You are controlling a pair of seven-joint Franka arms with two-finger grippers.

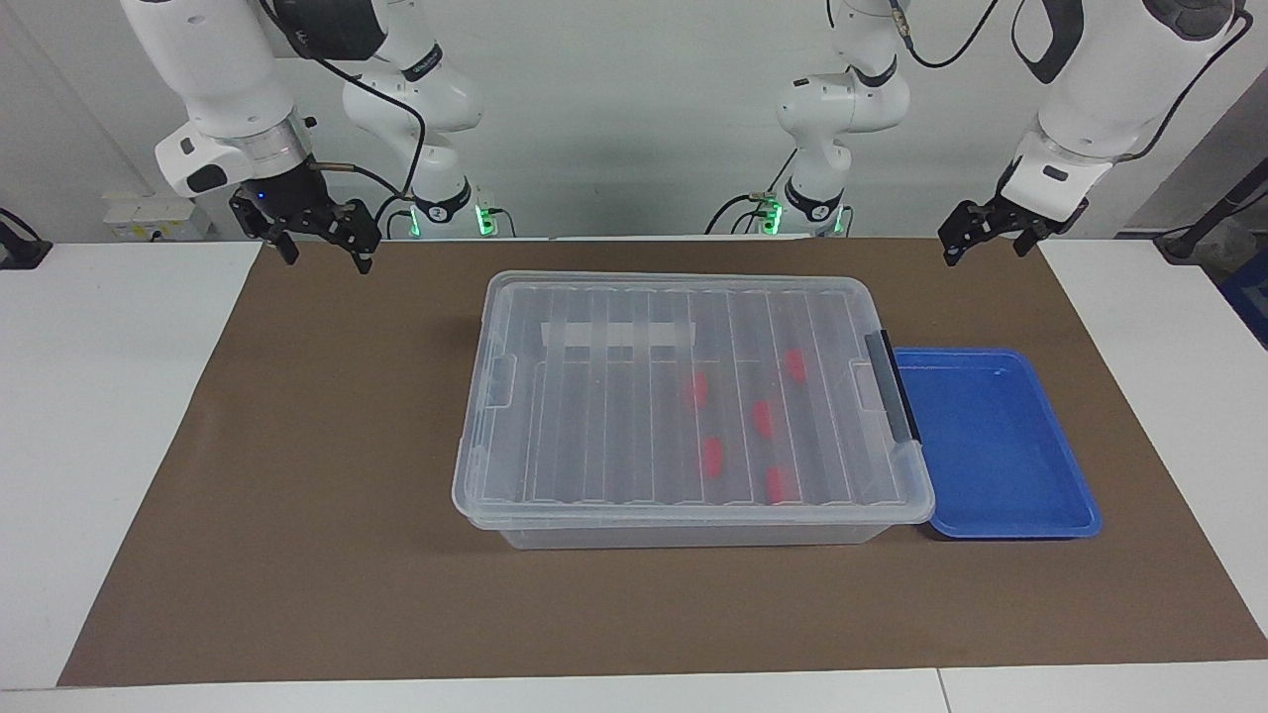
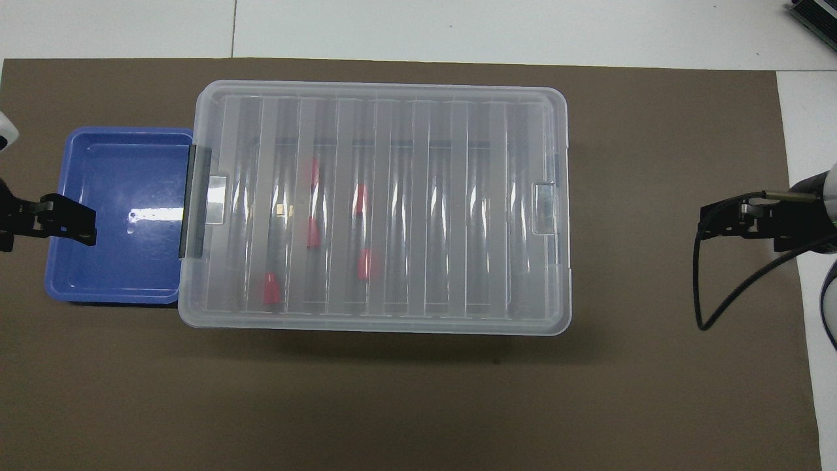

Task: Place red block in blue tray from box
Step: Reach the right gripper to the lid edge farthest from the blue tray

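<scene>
The box [image 1: 594,416] [image 2: 458,196], clear plastic with its ribbed lid shut, stands mid-mat. Through the lid show several small red blocks, among them a red block [image 1: 762,418] [image 2: 314,232], all in the box's half toward the left arm's end. The blue tray [image 1: 991,446] [image 2: 118,261] lies against that end of the box, and nothing lies in it. My left gripper [image 1: 986,253] [image 2: 78,226] hangs open and holds nothing, high over the tray's outer rim. Open too and holding nothing, my right gripper [image 1: 327,259] [image 2: 709,222] is raised over the mat at the right arm's end.
A brown mat [image 1: 297,475] [image 2: 654,366] covers the white table [image 1: 99,416]. A black clip handle [image 1: 892,386] [image 2: 195,199] sits on the box's end that meets the tray. A black cable [image 2: 703,288] loops down from the right wrist.
</scene>
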